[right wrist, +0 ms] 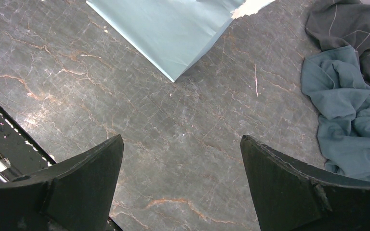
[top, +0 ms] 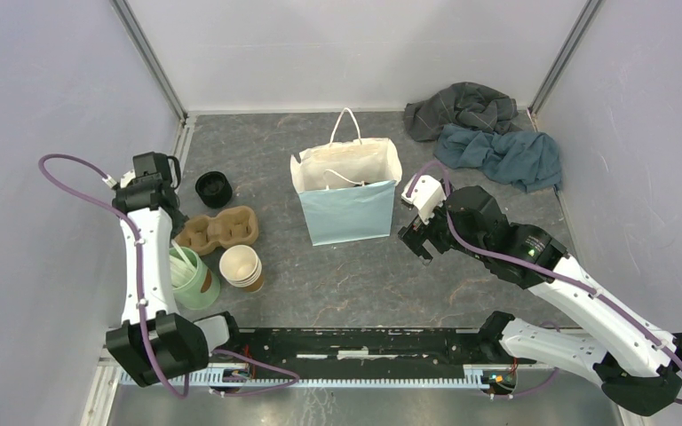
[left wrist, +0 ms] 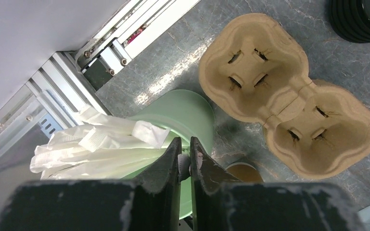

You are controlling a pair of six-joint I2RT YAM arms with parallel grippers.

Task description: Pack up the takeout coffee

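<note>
Left gripper (left wrist: pixel 185 144): the fingers are standing almost together with a thin slit between them, and a white stick is evidently gripped. It is hanging above the pale green cup (left wrist: pixel 192 113) of white sticks (left wrist: pixel 101 144). The two-well pulp carrier (left wrist: pixel 289 82) is lying just beside the cup, and a ribbed black stack (left wrist: pixel 359 21), apparently lids, is sitting beyond it.

Right gripper (right wrist: pixel 180 139): the jaws are gaping wide over the table (right wrist: pixel 173 183) near a corner of the blue paper bag (top: pixel 346 213), probably waiting to steady or load it. The bag is standing upright with its mouth open, evidently to receive from above.

The takeout coffee is not showing as a lidded cup in any view. Lidless cups (top: pixel 241 266) are sitting nested near the green cup. Packing is judged already begun.
</note>
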